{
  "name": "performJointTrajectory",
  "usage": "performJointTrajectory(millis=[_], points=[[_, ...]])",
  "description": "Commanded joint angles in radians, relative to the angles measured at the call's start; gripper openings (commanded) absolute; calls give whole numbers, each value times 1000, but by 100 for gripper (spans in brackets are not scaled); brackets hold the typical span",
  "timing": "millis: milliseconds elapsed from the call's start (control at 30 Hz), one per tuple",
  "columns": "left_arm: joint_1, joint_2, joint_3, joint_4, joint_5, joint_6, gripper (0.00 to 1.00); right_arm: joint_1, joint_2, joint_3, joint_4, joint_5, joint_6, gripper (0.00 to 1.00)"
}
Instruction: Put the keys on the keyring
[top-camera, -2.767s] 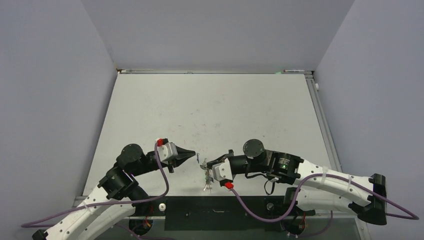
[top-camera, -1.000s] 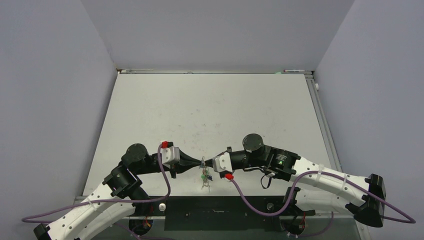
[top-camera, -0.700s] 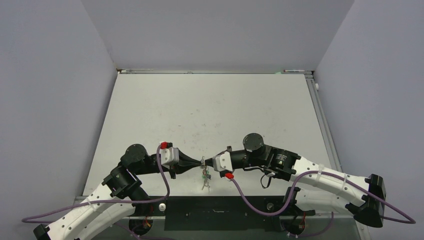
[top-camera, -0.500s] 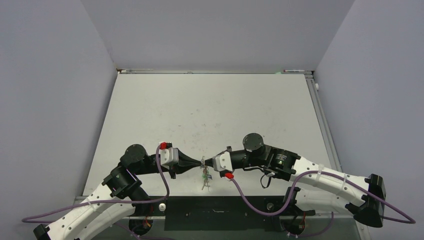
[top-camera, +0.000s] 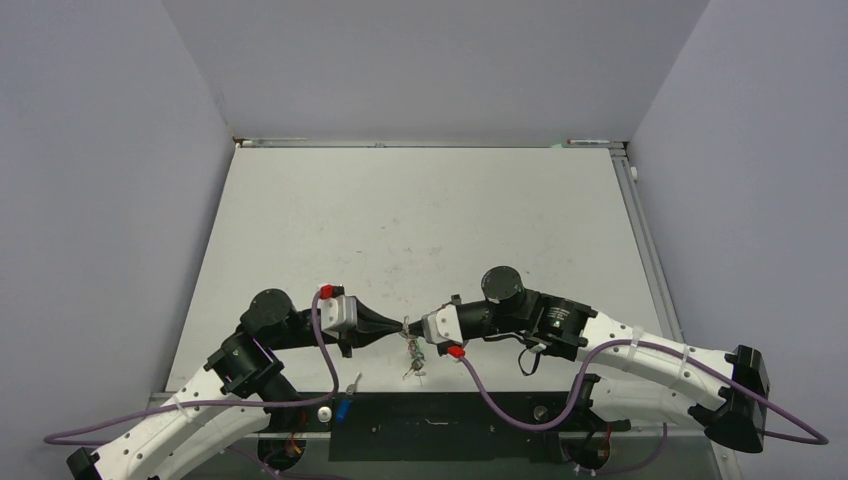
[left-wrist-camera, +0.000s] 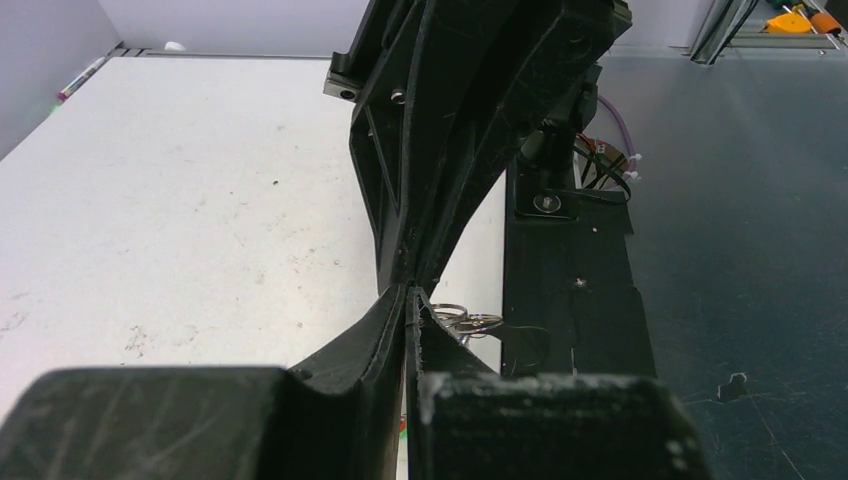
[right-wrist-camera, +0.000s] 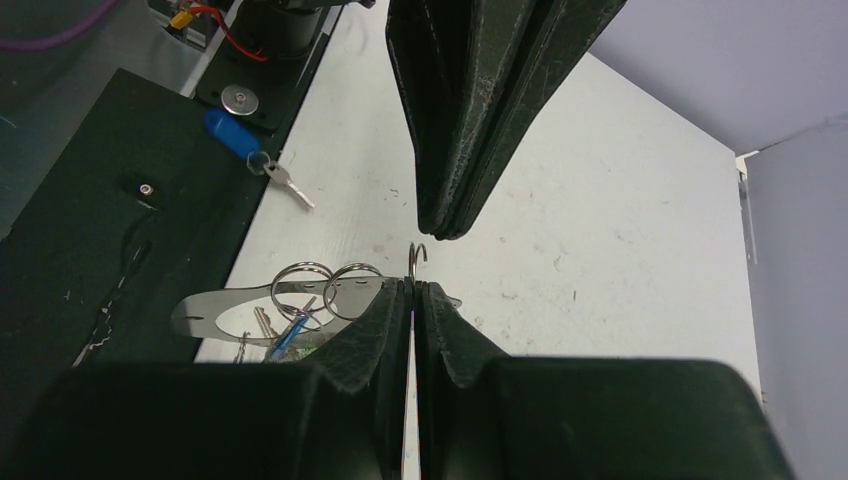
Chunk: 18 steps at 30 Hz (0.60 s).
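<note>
- Left gripper (top-camera: 401, 327): it entered from the left of the overhead view, low in the frame. The jaws were pressed together with nothing visible between them. Seen from the right wrist (right-wrist-camera: 445, 228), the tips hung just above the wire end.
- Right gripper (top-camera: 413, 330): it entered from the right and met the left one tip to tip. The jaws were closed on the keyring (right-wrist-camera: 417, 254). Only a short hooked end of the wire stood out above the tips. The rest of the loop was hidden between and behind the jaws.
- Left wrist view: the left gripper (left-wrist-camera: 410, 300) filled the bottom of the frame and the right gripper (left-wrist-camera: 405, 278) came down from the top. Whether the tips touched or merely came close could not be told.
- Keys (top-camera: 413, 357): a small bunch just below the meeting point. Overhead it was too small to count or sort by colour.
- Detail of the bunch in the right wrist view (right-wrist-camera: 290, 328): two small split rings (right-wrist-camera: 300, 281) lay side by side at lower left, with a flat silvery piece, a blue sliver and a trace of green beneath. The lower part was cut off by the right gripper (right-wrist-camera: 412, 288). The left wrist view showed only the ring edges (left-wrist-camera: 462, 319).
- Blue-tagged key (top-camera: 343, 407): it lay apart, at the lower left of the bunch. Its tag rested on the black strip (top-camera: 480, 415) and its blade on the counter (top-camera: 420, 220), as the right wrist view (right-wrist-camera: 232, 136) showed more clearly.
</note>
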Motion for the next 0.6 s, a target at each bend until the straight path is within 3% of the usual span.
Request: performJointTrajectory(millis=[0, 67, 167, 300, 567], points=[[-3, -3, 12, 23, -87, -3, 0, -7, -14, 15, 67, -14, -18, 5], [-3, -2, 23, -15, -184, -4, 2, -7, -23, 10, 77, 10, -18, 5], [-1, 4, 54, -76, -348, -21, 14, -7, -34, 4, 90, 39, -14, 5], [-1, 38, 116, -210, -525, -180, 30, -5, -51, 2, 93, 77, -11, 5], [-2, 203, 261, -669, -819, -543, 32, 2, -106, -6, 128, 293, 5, 5]])
